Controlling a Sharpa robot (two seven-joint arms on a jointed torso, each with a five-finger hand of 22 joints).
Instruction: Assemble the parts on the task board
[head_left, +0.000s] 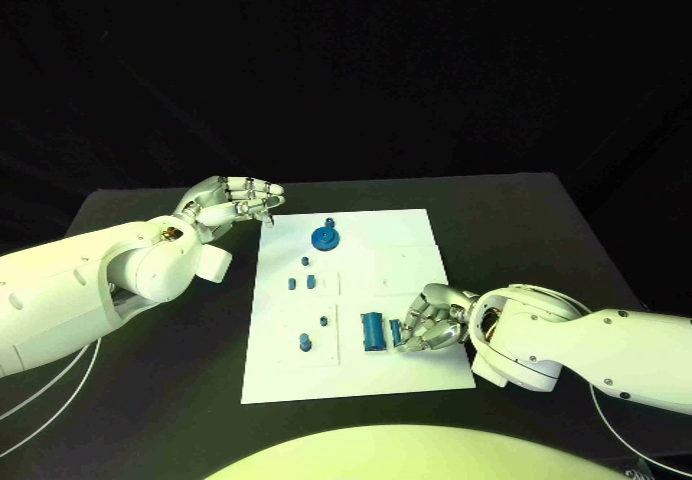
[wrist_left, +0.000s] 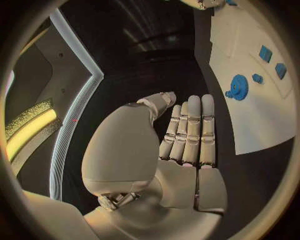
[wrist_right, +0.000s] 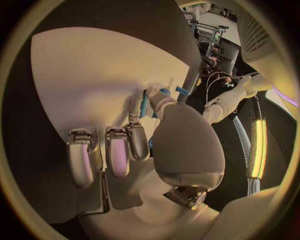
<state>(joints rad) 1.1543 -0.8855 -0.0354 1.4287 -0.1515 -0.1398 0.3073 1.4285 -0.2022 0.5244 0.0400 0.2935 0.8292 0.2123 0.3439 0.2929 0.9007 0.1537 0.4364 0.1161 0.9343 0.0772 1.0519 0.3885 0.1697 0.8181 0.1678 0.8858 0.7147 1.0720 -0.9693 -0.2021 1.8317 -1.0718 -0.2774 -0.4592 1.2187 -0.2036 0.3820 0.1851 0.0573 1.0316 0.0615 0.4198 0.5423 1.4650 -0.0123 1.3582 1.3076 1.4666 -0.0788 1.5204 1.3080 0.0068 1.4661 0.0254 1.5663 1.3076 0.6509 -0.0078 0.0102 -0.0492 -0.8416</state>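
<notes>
The white task board lies in the middle of the black table. A blue gear sits near its far edge, and several small blue pegs dot its left half. A blue block stands near the board's front right. Beside it, my right hand hovers above the board and pinches a thin blue part between thumb and finger. My left hand hovers off the board's far left corner, fingers stretched out and holding nothing.
Bare black table surrounds the board on all sides. White cables hang from my left arm near the front left, and another cable runs under my right forearm.
</notes>
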